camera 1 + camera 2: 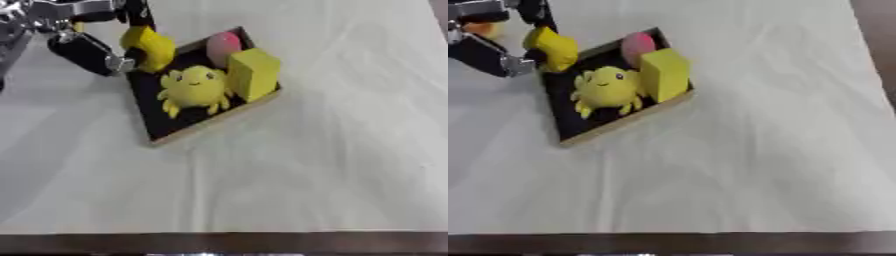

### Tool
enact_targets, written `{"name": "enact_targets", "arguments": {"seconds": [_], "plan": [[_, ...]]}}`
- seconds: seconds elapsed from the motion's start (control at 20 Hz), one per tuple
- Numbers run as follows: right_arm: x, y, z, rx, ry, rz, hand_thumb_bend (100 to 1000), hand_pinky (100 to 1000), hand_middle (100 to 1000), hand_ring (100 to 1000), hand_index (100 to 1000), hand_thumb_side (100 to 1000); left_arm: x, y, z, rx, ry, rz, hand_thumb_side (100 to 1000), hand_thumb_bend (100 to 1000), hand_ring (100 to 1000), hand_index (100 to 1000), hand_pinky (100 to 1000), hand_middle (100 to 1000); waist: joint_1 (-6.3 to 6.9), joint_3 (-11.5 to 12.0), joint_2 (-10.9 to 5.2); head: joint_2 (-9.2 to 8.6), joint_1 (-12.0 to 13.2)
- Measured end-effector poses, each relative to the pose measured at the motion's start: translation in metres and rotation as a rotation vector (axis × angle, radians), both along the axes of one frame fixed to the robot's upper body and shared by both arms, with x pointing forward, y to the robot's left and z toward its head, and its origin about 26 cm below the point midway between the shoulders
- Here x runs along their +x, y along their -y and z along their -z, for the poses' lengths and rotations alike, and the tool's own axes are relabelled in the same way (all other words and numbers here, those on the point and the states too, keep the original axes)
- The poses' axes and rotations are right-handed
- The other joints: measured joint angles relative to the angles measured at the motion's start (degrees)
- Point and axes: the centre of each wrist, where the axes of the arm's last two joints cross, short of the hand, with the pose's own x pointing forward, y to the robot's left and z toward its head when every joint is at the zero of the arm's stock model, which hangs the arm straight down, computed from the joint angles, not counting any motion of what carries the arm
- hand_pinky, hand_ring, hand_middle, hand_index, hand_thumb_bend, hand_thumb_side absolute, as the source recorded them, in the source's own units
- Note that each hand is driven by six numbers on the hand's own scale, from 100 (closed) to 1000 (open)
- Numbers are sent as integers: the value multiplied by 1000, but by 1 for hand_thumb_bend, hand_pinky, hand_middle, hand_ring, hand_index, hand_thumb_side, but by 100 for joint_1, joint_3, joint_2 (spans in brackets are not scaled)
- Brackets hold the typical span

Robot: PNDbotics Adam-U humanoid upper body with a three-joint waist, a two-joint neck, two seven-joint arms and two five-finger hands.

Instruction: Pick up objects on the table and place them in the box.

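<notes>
Gripped in the left hand [92, 50], two jaws pinching it from the sides: a rounded yellow soft object [150, 47], held just above the far-left corner of the shallow, dark-lined wooden box [214, 121]. Carried to that corner probably because little bare floor remains anywhere else. Inside already: a yellow round plush toy with a smiling face and stubby legs [194, 87], lying in the middle; a yellow rectangular block [254, 74], standing upright against the right wall; a pink rounded object [222, 46], tucked in the far corner behind the block. Box set askew on the pale cloth-covered table [332, 165], one corner pointing near-left, long sides running diagonally. Black forearm with silver joints entering from the upper left, wrist bent down toward the box rim. A small orange shape [483, 29] visible beyond the hand in the right eye view; cannot tell what. Right hand nowhere in either view. Apparently another loose object on the cloth, so likely not the last placement. Lowering and release apparently what comes next, with some risk of the object resting on the rim or on the plush toy rather than the floor.
</notes>
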Motion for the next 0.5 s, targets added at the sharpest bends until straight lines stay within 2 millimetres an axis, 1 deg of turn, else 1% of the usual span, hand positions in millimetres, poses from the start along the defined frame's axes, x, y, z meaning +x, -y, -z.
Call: {"name": "enact_targets", "arguments": {"seconds": [0.15, 0.2, 0.25, 0.3, 0.35, 0.4, 0.45, 0.5], "plan": [[0, 0, -1, 2, 0, -4, 149, 822, 731, 828, 869, 515, 5, 1, 4, 21, 3, -12, 100, 180, 755, 745, 781, 683, 0, -4, 0, 0, -4], [0, 0, -1, 2, 0, -4, 149, 822, 730, 828, 868, 515, 6, 1, 6, 30, 2, -14, 100, 318, 835, 851, 853, 777, 0, -7, 0, 0, -4], [0, 0, -1, 2, 0, -4, 148, 822, 730, 828, 868, 516, 7, 0, 6, 41, 1, -14, 112, 334, 844, 858, 860, 787, 0, -9, 0, 0, -4], [0, 0, -1, 3, 0, -4, 147, 822, 730, 827, 868, 518, 8, 0, 7, 50, -2, -12, 201, 419, 899, 902, 909, 853, 0, -11, 0, 0, -4], [0, 0, -1, 3, 0, -4, 147, 822, 730, 827, 868, 518, 8, 0, 7, 57, -3, -8, 211, 428, 904, 906, 915, 858, 0, -11, 0, 0, -4], [0, 0, -1, 4, 1, -4, 146, 822, 730, 827, 868, 519, 8, 0, 7, 63, -2, -2, 287, 486, 927, 925, 940, 885, 0, -11, 0, 0, -5], [0, 0, -1, 4, 1, -4, 145, 821, 730, 827, 868, 520, 8, 0, 7, 67, -2, 2, 324, 515, 933, 929, 947, 891, 0, -11, 0, 0, -6], [0, 0, -1, 4, 0, -4, 145, 821, 730, 827, 868, 521, 8, 0, 7, 70, 2, 5, 343, 524, 935, 931, 948, 893, 0, -11, 0, 0, -6]]}}
